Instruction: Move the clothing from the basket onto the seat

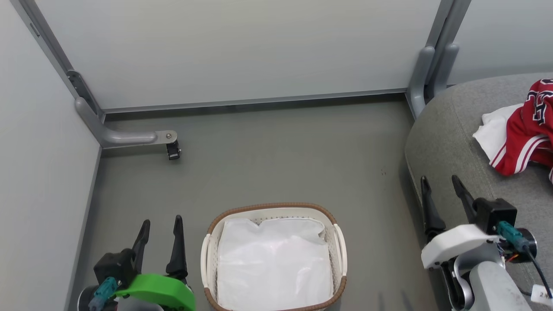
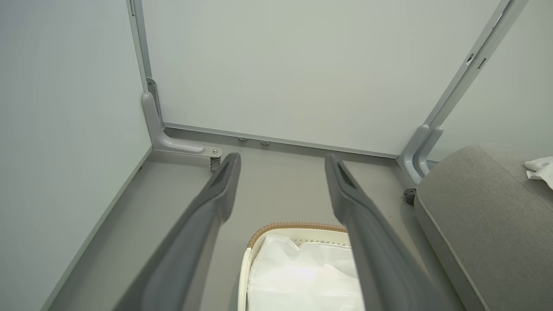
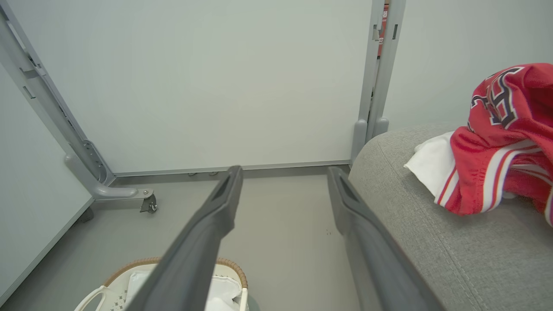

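On the seat (image 1: 449, 138) at the far right lies the clothing (image 1: 525, 138), a red heap over what may be a white cloth (image 1: 492, 129). The basket (image 1: 273, 207), near centre on the floor (image 1: 281, 151), holds its liner (image 1: 272, 259). The left gripper (image 1: 162, 221) hangs spread and empty left of it; the right gripper (image 1: 440, 179), also spread and empty, hangs beside the seat.

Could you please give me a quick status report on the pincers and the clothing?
Left pincer, right pincer open, empty. Clothing on seat. Basket shows only liner. Nothing in the way.
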Tool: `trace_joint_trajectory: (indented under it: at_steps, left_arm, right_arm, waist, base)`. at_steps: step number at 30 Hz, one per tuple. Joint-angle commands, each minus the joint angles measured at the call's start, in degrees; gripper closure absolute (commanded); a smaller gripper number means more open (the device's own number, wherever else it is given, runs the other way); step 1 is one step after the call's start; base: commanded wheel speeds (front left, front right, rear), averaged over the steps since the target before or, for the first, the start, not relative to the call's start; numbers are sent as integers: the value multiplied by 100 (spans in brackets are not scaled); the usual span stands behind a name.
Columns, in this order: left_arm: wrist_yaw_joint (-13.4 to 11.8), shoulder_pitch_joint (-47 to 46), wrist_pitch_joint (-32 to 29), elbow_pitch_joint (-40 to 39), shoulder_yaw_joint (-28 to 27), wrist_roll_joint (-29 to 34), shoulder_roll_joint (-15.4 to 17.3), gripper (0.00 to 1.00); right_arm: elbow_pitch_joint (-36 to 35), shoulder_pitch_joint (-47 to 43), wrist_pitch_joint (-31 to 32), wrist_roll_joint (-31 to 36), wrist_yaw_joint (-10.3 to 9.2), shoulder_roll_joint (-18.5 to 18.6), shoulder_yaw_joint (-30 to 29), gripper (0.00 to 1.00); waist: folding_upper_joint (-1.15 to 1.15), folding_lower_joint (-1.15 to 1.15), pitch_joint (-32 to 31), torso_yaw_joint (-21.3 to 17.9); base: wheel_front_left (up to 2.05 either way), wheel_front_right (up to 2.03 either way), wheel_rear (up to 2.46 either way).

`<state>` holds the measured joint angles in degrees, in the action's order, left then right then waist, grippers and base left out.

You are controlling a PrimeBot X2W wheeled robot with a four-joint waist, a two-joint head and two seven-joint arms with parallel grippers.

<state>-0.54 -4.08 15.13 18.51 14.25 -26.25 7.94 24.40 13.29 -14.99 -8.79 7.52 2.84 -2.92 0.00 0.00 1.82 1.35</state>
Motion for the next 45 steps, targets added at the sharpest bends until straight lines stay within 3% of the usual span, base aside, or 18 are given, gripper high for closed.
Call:
trace_joint_trajectory:
  at_steps: [1,12,41,42,45]
  left_arm:
    - [14,168,2,-19,-63,58,-23,0]
    - [28,552,3,-158,-378,191,-205,0]
    - [160,634,2,-97,-587,461,-340,0]
    - [155,616,-2,-116,-565,442,-340,100]
    - [153,620,-2,55,-524,441,-353,100]
  right_arm:
    - [-106,-185,-29,-76,-6,19,52,0]
    - [-553,-924,-29,-345,-6,17,371,0]
    - [-480,-924,-30,-494,-6,16,423,0]
    - [-493,-909,1,-450,0,-7,417,100]
    - [-338,-962,12,-446,0,-43,417,100]
  waist:
    - [0,0,-73,18]
    - [0,0,-216,39]
    - [0,0,-204,26]
    - [0,0,-204,26]
    - [0,0,-204,26]
  base:
    - [0,0,0]
    - [0,0,0]
    - [0,0,0]
    - [0,0,0]
    - [0,0,0]
